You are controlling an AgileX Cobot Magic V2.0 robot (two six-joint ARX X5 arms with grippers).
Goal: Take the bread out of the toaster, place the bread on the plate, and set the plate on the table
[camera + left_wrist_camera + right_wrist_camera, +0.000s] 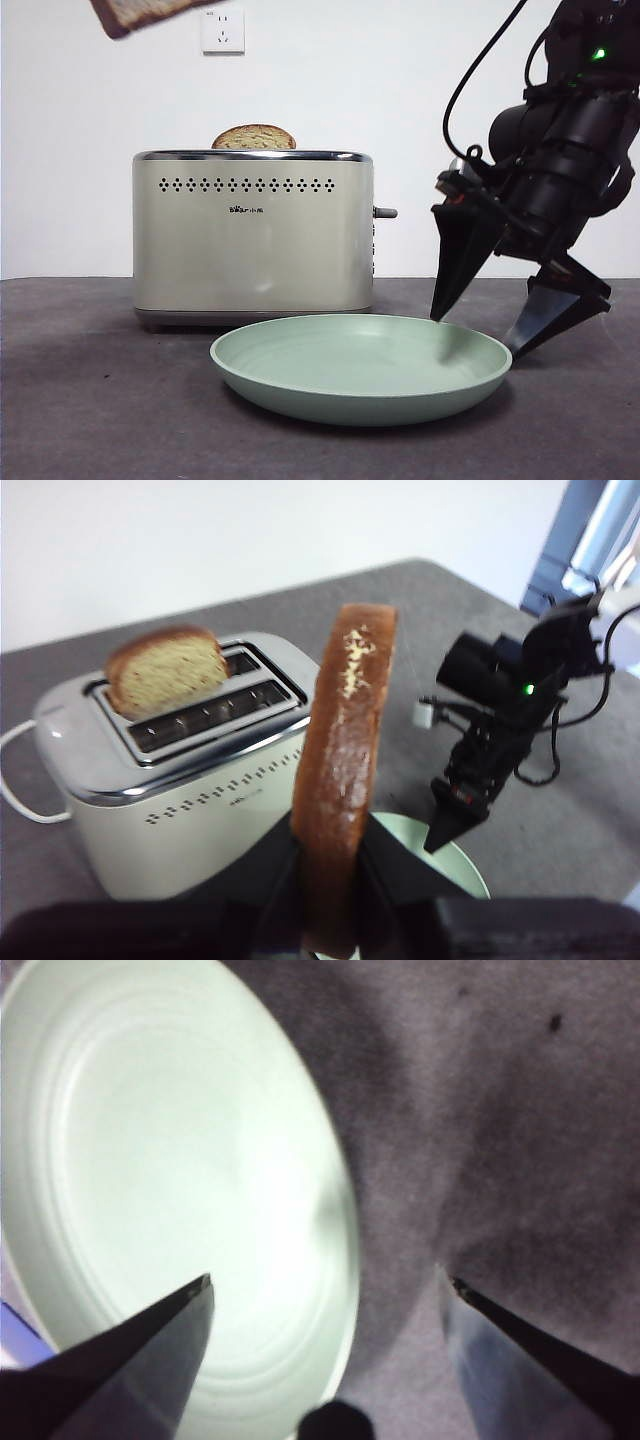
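Clamped between the left gripper's [330,880] jaws, the bread [343,770] stands on edge, crust outward, lifted high above the toaster [253,238]; in the front view only its corner shows at the top edge. Right gripper [478,335] hangs with jaws spread wide, straddling the right rim of the plate [362,366], holding nothing; contact cannot be judged. A second slice [254,138] sits in the toaster's slot. The plate rests on the table [90,400]. The toaster's small logo is too tiny to read.
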